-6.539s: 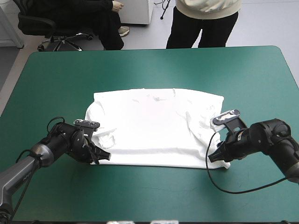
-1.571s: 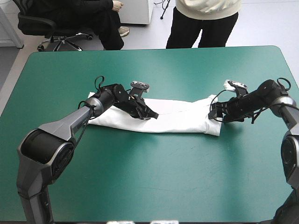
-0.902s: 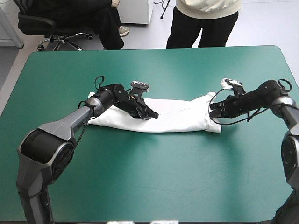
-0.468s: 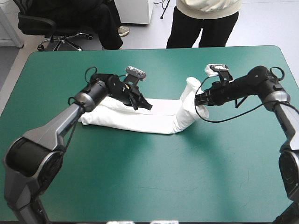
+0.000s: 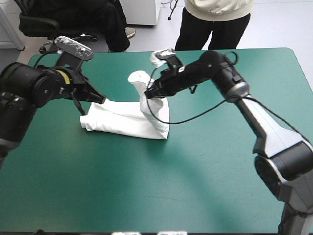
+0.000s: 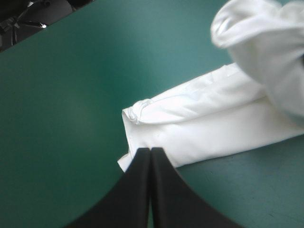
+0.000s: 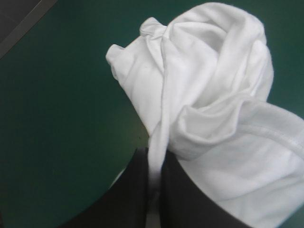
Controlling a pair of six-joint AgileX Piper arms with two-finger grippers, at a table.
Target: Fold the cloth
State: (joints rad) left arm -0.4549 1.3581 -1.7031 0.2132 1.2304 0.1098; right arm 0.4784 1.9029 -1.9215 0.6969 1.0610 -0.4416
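The white T-shirt (image 5: 122, 120) lies as a long folded band on the teal-green cover, left of the table's middle. Its right end (image 5: 139, 81) is lifted and curled back over the band. My right gripper (image 5: 148, 94) reaches across from the right and is shut on that lifted end. In the right wrist view the cloth (image 7: 209, 95) bunches ahead of the right gripper (image 7: 155, 154), with a strip of it pinched between the fingers. My left gripper (image 5: 100, 99) hangs above the band's left end, shut and holding nothing. The left wrist view shows the left gripper (image 6: 150, 151) over the T-shirt's folded corner (image 6: 142, 111).
The teal-green cover (image 5: 220, 166) spreads wide in front of and to the right of the T-shirt. The table's far edge (image 5: 146, 53) runs not far behind both grippers.
My right gripper has carried the T-shirt's right end up and leftward, so the band is shorter. My left gripper has come off the band's middle, moving left and upward.
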